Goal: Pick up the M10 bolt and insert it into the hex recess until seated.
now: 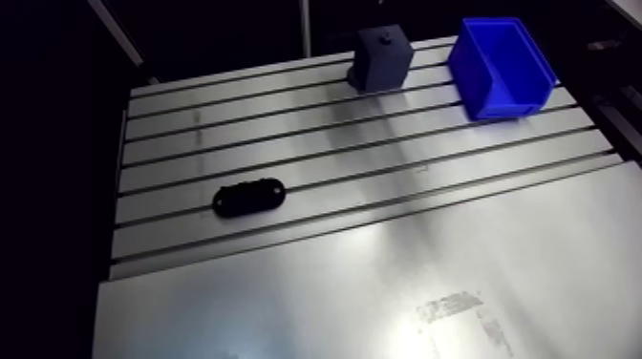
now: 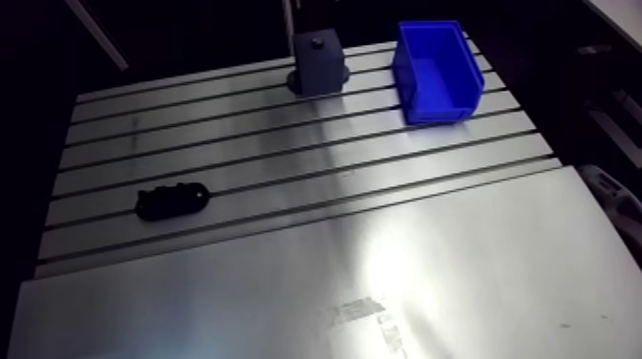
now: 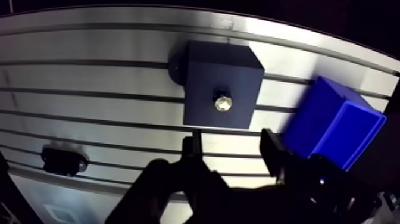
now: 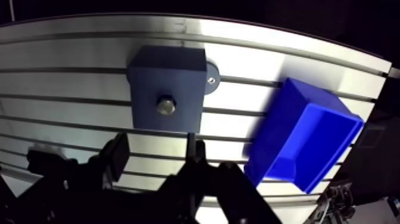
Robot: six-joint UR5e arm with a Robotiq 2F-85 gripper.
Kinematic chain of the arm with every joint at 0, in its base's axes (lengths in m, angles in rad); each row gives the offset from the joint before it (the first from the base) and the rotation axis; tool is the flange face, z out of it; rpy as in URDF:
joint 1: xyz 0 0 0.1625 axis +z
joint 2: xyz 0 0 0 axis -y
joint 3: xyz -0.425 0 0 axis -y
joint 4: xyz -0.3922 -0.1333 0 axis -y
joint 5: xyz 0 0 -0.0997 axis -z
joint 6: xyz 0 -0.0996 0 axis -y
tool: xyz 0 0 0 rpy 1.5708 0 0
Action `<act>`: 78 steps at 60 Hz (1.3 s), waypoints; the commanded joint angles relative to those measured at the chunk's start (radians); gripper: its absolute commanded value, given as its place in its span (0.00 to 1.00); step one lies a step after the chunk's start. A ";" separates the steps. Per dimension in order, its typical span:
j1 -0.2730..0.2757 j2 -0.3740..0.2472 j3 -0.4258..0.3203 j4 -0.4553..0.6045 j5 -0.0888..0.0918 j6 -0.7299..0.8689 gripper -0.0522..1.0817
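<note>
"Hanging over the far end of the table [image 1: 287, 143], my hand [image 3: 232, 143] is spread wide. The two fingers [image 3: 272, 152] stand apart, and only bare table shows between them."

"And the bolt [image 3: 222, 102]?"

"Just ahead of my fingertips and clear of both. Its shiny six-sided head shows in the middle of the top face of the dark block [image 3: 205, 74]."

"Is it all the way down?"

"I cannot tell from up here. I see only the head, not how deep it sits."

"What is around the block?"

"A round foot [image 4: 213, 71] with a small screw in it sticks out from under one side. The block stands upright across the slots at the far edge of the table. To its right, near it but not touching, is a blue bin [image 1: 502, 62] with its open side up."

"Anything else?"

"On the near left, well apart from the block and from my hand, a black oval piece [image 1: 248, 198] lies lengthwise with the slots. Nearer than the slotted part lies a smooth metal plate [image 1: 382, 296]."
</note>
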 commanded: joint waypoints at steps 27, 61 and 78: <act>0.004 -0.009 0.030 -0.012 0.019 0.018 0.98; -0.001 -0.060 0.164 -0.189 0.015 0.017 1.00; -0.007 -0.054 0.163 -0.182 0.015 0.014 1.00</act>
